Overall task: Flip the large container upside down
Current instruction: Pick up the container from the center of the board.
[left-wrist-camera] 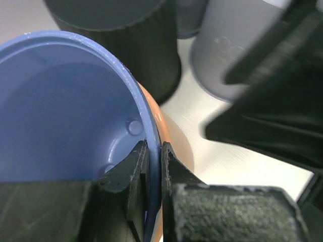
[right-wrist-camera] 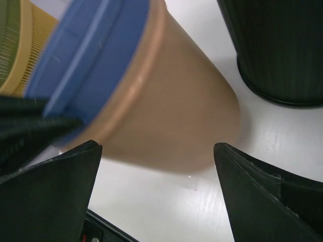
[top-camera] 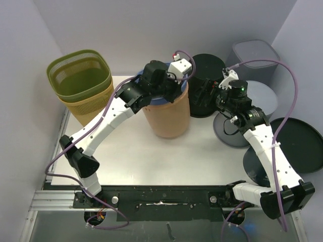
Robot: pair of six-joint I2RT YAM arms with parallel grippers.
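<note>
Two arms reach out from the near edge of the counter [top-camera: 151,166], and neither has begun the turn itself. Nearest across the bare counter hangs the large container [top-camera: 166,118], a tan tub, tilted from the left claw with its mouth up and a blue inner tub [left-wrist-camera: 65,111] nested inside it. By my reading the grasp is done and the lift has begun. The tip-over and the setting down mouth-first are left.

The left claw [left-wrist-camera: 154,151] sits over the container's right rim and is closed tight on it, one finger inside the blue wall and one outside. Whether the tan wall is also pinched I cannot tell.

The right claw [right-wrist-camera: 156,146] stands spread as wide as it goes and holds nothing. It hangs just beside the container's right flank, facing it, with the tan wall framed between its fingers but apart from both.

Farther back, a black bin [top-camera: 207,65] stands just beside the container, grey bins [top-camera: 255,55] are off to the right, and a green basket [top-camera: 81,75] is at the far left.
</note>
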